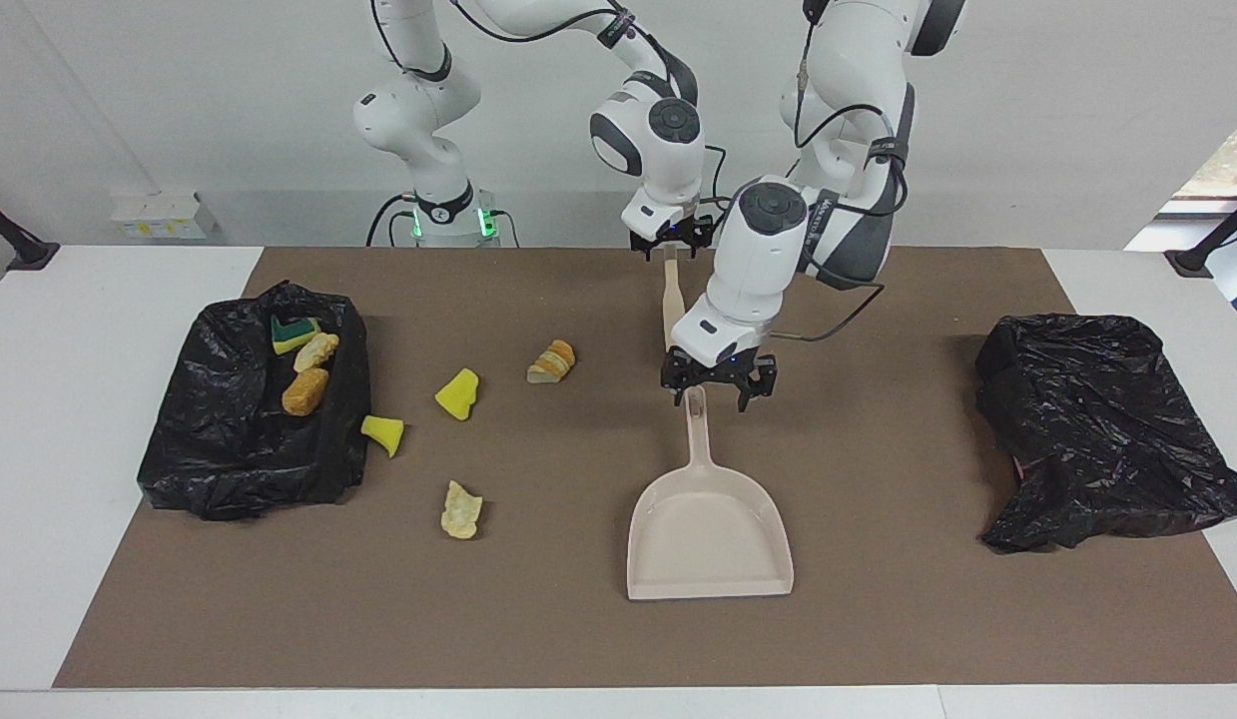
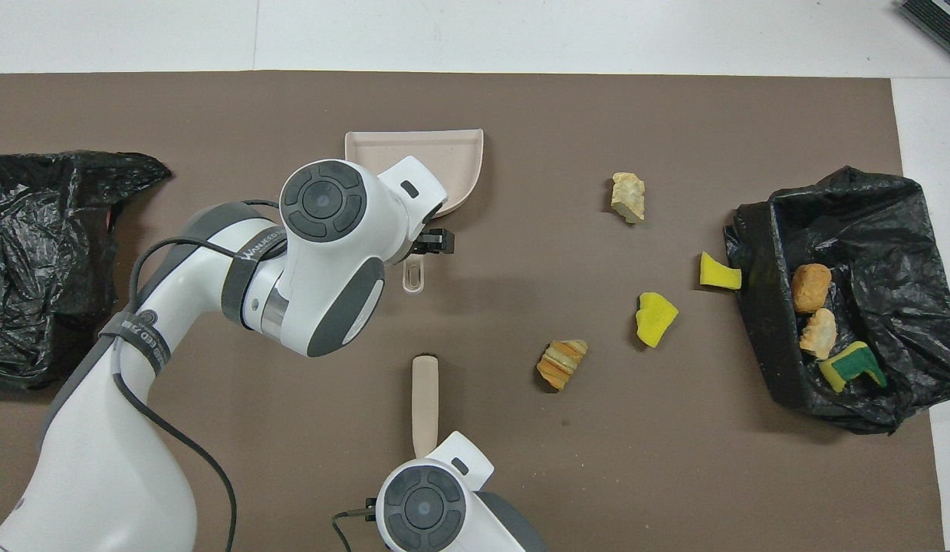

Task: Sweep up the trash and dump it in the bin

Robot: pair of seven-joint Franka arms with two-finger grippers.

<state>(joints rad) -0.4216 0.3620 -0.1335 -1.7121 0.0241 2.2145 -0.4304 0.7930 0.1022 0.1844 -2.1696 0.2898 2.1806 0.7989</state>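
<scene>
Trash [image 1: 459,393]: four pieces lie on the mat, three in the bin [image 1: 219,439]. Left gripper [image 1: 716,391] spread wide over the dustpan [image 1: 708,524] handle; right gripper [image 1: 668,243] at the brush [image 1: 671,290] handle, grip undetermined

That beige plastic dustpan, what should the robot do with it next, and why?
Probably close the left end effector on the beige plastic dustpan's handle: it is over the handle's end, open, and four loose trash pieces lie unswept on the brown mat.
</scene>
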